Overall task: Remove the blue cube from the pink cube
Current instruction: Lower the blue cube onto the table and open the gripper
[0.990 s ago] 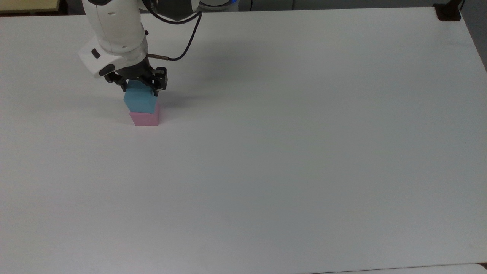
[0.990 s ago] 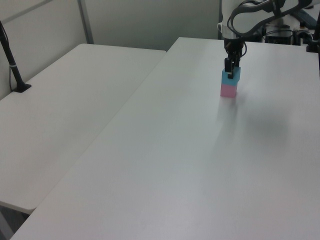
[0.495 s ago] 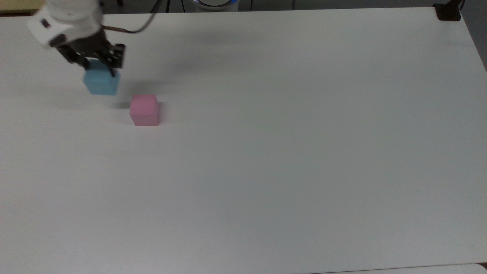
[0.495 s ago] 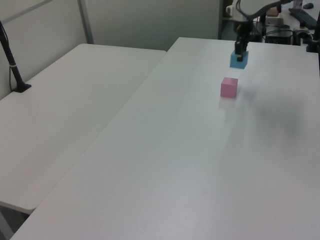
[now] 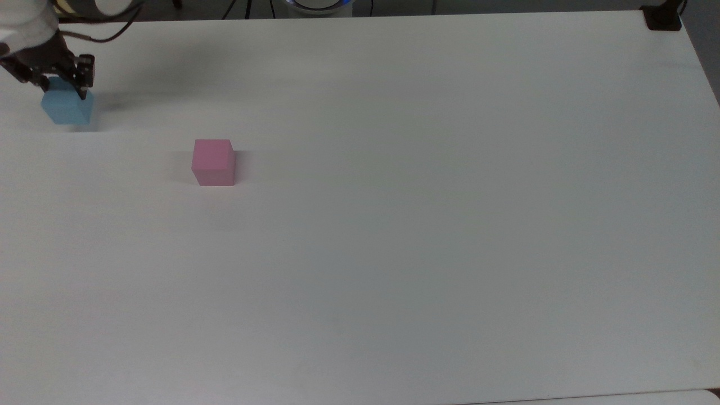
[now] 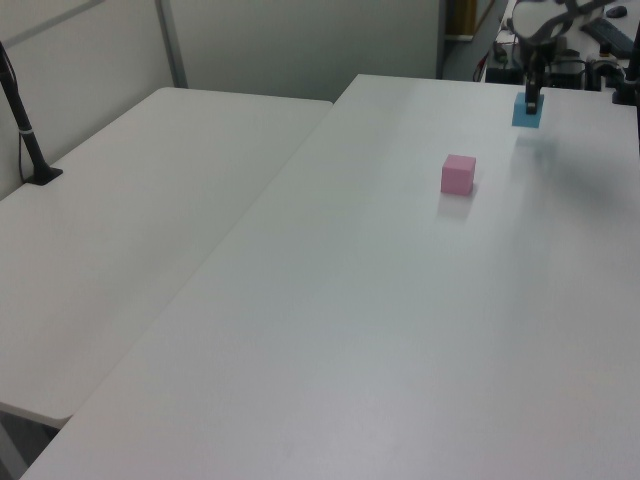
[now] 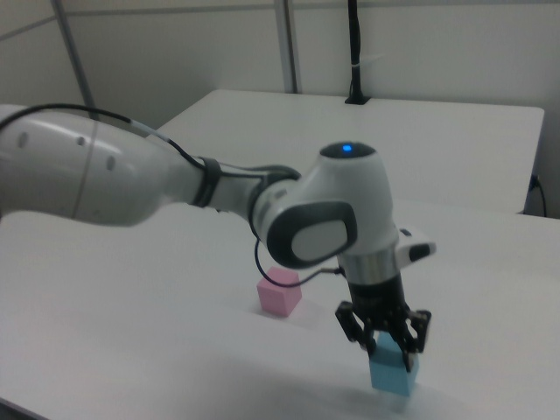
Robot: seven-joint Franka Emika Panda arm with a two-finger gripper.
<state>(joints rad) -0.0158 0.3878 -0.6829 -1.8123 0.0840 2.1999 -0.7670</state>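
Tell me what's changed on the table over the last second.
The gripper lifted the blue cube off the pink cube and carried it toward the top view's left, keeping its hold. The pink cube stayed put on the table.

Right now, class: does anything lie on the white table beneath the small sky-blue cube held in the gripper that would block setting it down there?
Nothing visible does. The gripper holds the small sky-blue matte cube low over bare white table. The small pastel pink matte cube sits apart, just right of the held cube in the top view.
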